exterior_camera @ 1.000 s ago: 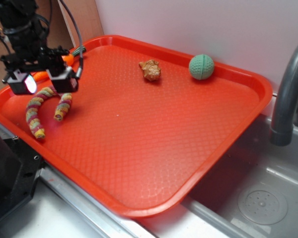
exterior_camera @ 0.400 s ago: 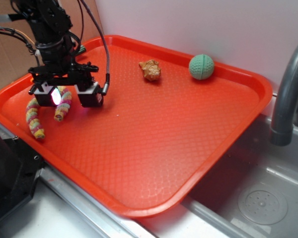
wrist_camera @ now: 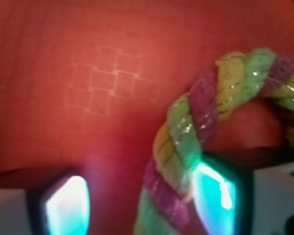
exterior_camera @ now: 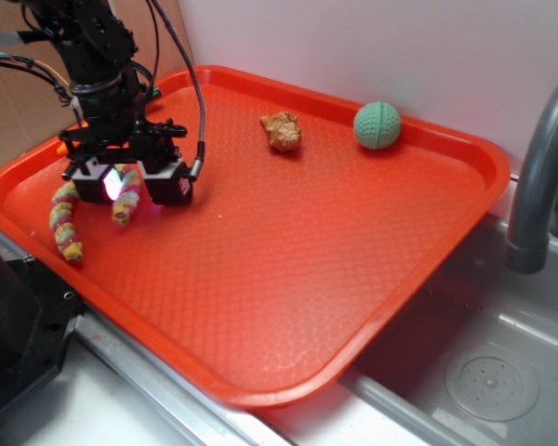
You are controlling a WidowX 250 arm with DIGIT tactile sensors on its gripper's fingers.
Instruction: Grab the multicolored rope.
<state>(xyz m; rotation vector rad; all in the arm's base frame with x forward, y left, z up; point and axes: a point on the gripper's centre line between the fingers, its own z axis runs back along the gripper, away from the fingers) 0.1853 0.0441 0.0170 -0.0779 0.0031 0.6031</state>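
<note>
Exterior: gripper (exterior_camera: 130, 189) low over the tray's (exterior_camera: 372, 279) left end, jaws spread, straddling the near leg of the rope (exterior_camera: 71, 216), the leg's tip showing between the two pads. Rope's other leg bent down-left toward the tray's rim, close to the edge. Shell (exterior_camera: 281, 131) and ball (exterior_camera: 378, 125) well apart at the far side; wide bare tray to the right for any retreat, little room on the left past the rim. Faucet (exterior_camera: 539, 177) beyond the tray, out of the way.

Wrist: rope (wrist_camera: 186, 142) against the right pad (wrist_camera: 216, 195), left pad (wrist_camera: 66, 205) apart from it with bare tray between; nothing clamped yet. Likely trouble: an off-centre close, pushing the leg sideways or rolling it out; a shallow pinch near the tip, slipping on lift; a deeper descent, scraping the tray.
</note>
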